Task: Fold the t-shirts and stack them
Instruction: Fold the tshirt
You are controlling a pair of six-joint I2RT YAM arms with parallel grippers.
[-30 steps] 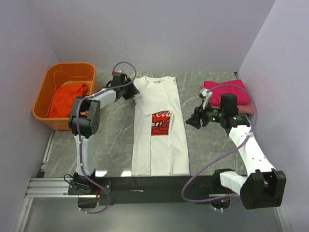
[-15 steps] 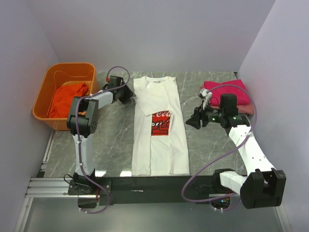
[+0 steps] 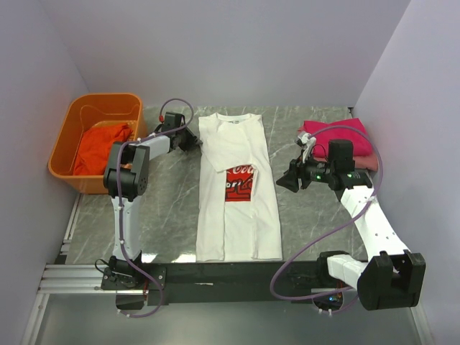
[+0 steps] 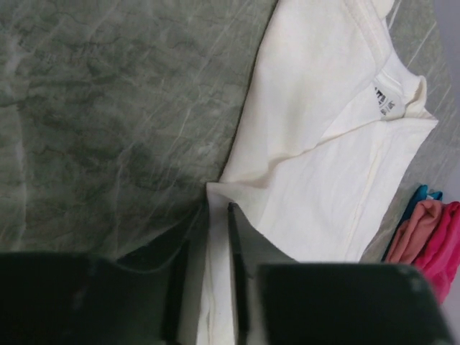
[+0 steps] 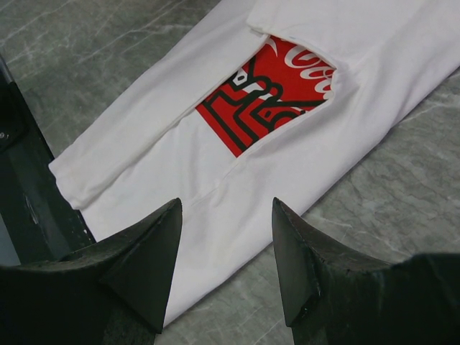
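The white t-shirt (image 3: 237, 208) with a red print (image 3: 239, 183) lies lengthwise mid-table, collar at the far end, both sides folded inward. My left gripper (image 3: 192, 141) is at its far-left edge by the folded sleeve. In the left wrist view its jaws (image 4: 218, 210) stand narrow, with a corner of the white t-shirt (image 4: 323, 144) between them. My right gripper (image 3: 284, 180) hovers open just right of the shirt; in the right wrist view the wide-apart jaws (image 5: 226, 215) frame the white t-shirt (image 5: 237, 172), holding nothing.
An orange basket (image 3: 63, 140) at the far left holds an orange-red t-shirt (image 3: 97, 147). Folded magenta and pink t-shirts (image 3: 338, 136) are stacked at the far right, showing in the left wrist view as a stack (image 4: 431, 237) with a blue edge. Walls close both sides.
My left gripper slid slightly left and down to the sleeve's edge, and its jaws narrowed on the cloth. The right arm has not moved.
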